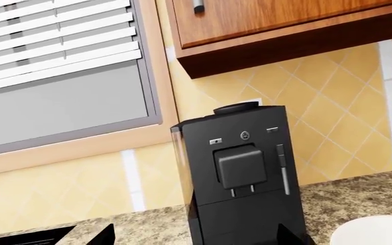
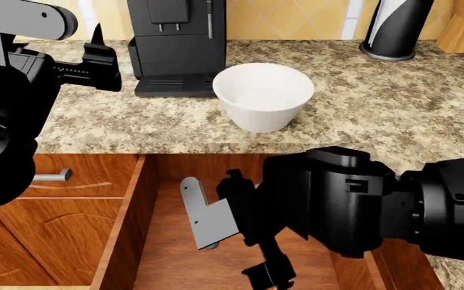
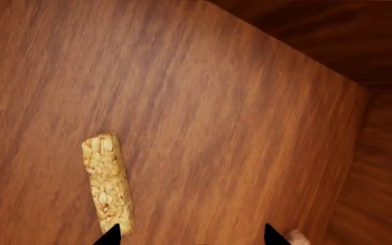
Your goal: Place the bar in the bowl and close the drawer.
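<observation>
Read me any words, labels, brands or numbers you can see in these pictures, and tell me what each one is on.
No readable text anywhere.
Coffee machine: a small round emblem and two tiny button marks on its front, too small to read.
Bowl, bar, drawer: no markings.

Head view overlooks counter; wrist cameras face wall and drawer floor.

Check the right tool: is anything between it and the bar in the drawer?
Nothing visible. The bar lies flat on the bare drawer floor, one end beside a tip of the open right tool; it is not between the tips.
</observation>
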